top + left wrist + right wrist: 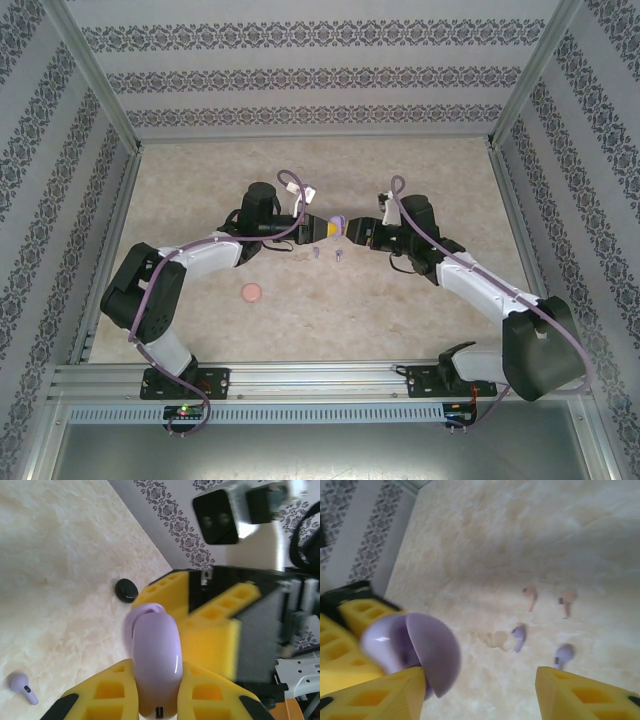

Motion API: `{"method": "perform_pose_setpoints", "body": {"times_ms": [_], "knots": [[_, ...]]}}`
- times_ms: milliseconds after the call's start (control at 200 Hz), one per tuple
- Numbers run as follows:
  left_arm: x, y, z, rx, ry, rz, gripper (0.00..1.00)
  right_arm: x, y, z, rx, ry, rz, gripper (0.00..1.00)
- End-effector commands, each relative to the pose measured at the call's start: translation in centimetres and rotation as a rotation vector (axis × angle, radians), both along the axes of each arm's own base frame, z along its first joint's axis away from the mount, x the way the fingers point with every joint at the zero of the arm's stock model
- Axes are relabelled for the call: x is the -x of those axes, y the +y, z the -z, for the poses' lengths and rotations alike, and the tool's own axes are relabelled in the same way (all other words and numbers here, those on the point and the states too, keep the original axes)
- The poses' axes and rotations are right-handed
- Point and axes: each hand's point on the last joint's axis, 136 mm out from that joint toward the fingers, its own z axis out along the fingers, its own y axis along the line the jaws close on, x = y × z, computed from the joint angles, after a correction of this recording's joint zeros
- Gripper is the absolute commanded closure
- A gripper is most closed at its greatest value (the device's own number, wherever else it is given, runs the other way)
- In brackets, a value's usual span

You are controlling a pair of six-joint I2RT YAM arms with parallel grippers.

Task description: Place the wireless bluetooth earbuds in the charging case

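Four small stemmed plastic earbuds lie loose on the mottled beige worktop (530, 540). Two purple earbuds (518, 636) sit side by side, and two pale pink earbuds (530, 596) lie just beyond them, all on their sides with stems pointing roughly the same way.

The glossy purple egg-shaped plastic charging case (410, 645) is held off the worktop at mid-table. Its domed lid is hinged open.

The left tool (157, 700) is clamped narrow on the charging case, one yellow pad on each flank. The right tool (480, 680) faces it with its jaws wide apart, and one yellow finger (385, 695) lies against the open lid.

The earbuds lie below and clear of both tools, touched by neither.

A flat round pink disc (252, 292) lies well apart on the left. A small black rounded object (126, 590) rests near the wall.
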Motion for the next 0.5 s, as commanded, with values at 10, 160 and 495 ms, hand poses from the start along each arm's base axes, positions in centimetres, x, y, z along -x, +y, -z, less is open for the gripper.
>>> {"method": "perform_pose_setpoints", "body": {"times_ms": [10,160,495], "knots": [[0.6,0.1,-3.9,0.055,-0.098,0.037,1.00,-0.8,-2.5,2.9,0.011,0.066,0.094,0.43],[0.9,0.3,-4.3,0.056,-0.108,0.032,1.00,0.1,-2.4,1.5,-0.045,0.044,0.073,0.43],[0.6,0.1,-4.1,0.056,-0.104,0.038,1.00,1.9,-0.6,-6.7,-0.150,-0.147,-0.036,0.41]]}}
